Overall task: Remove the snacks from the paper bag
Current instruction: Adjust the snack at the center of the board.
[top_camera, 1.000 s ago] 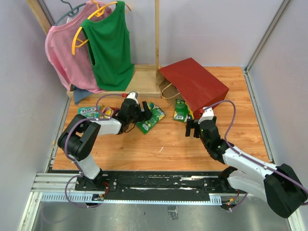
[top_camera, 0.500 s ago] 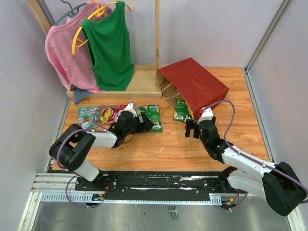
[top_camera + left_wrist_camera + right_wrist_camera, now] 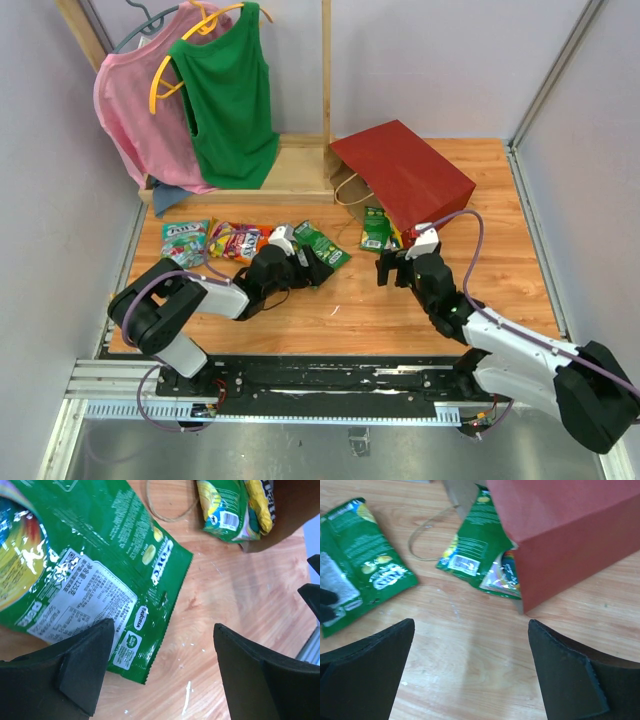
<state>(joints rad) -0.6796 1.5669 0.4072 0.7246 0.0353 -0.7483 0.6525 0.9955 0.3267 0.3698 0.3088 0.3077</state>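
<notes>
Left hand (image 3: 162, 645), right hand (image 3: 470, 635): low, wide, empty.
Green packet (image 3: 100, 555) flat beneath left; red paper bag (image 3: 570, 530) tipped ahead of right.

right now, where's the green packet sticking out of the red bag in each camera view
top view: green packet right of centre, at the mouth of the red bag.
left wrist: green packet near the top edge, right of centre.
right wrist: green packet upper middle, partly under the bag's edge.
shared landmark: the bag's string handle, a loop lying just left of the packet in every view.
</notes>
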